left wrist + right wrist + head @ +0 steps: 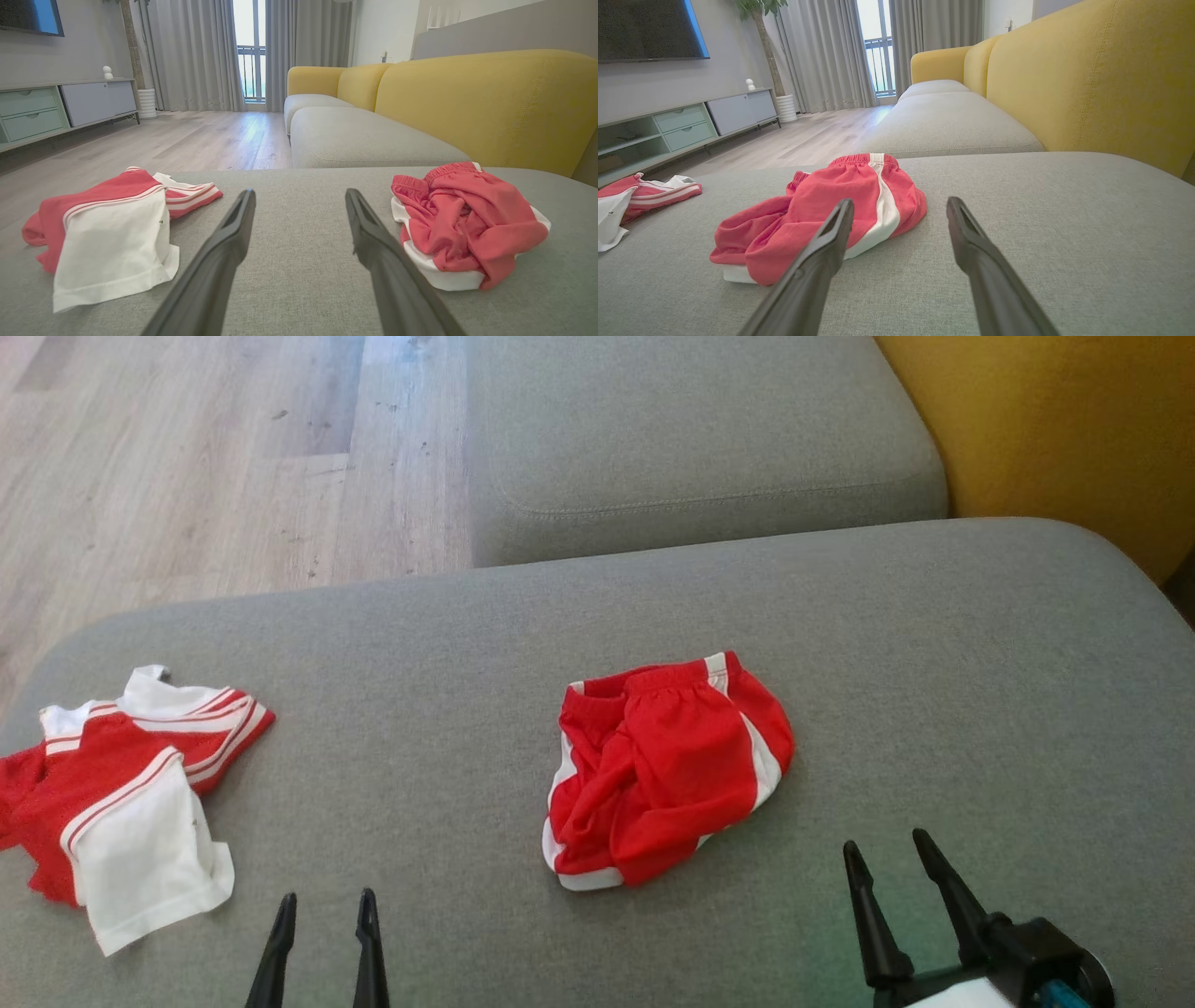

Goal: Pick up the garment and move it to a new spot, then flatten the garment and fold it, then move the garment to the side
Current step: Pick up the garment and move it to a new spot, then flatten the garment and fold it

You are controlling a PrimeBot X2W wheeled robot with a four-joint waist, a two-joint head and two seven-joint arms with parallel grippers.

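A crumpled garment, red shorts with white side stripes (667,765), lies in the middle of the grey sofa cushion (420,644). A second garment, a red and white shirt (121,793), lies bunched at the cushion's left end. My left gripper (327,894) is open near the front edge, between the two garments and touching neither. My right gripper (885,840) is open too, just right of the shorts. Along the left wrist's open gripper (299,192) I see the shirt (112,228) to the left and the shorts (467,219) to the right. The right gripper (900,200) has the shorts (822,210) ahead on its left.
A second grey cushion (691,429) adjoins at the back. The yellow backrest (1055,429) runs along the right. Wooden floor (187,457) lies beyond the cushion's left and far edges. A low cabinet (60,102) stands against the far wall.
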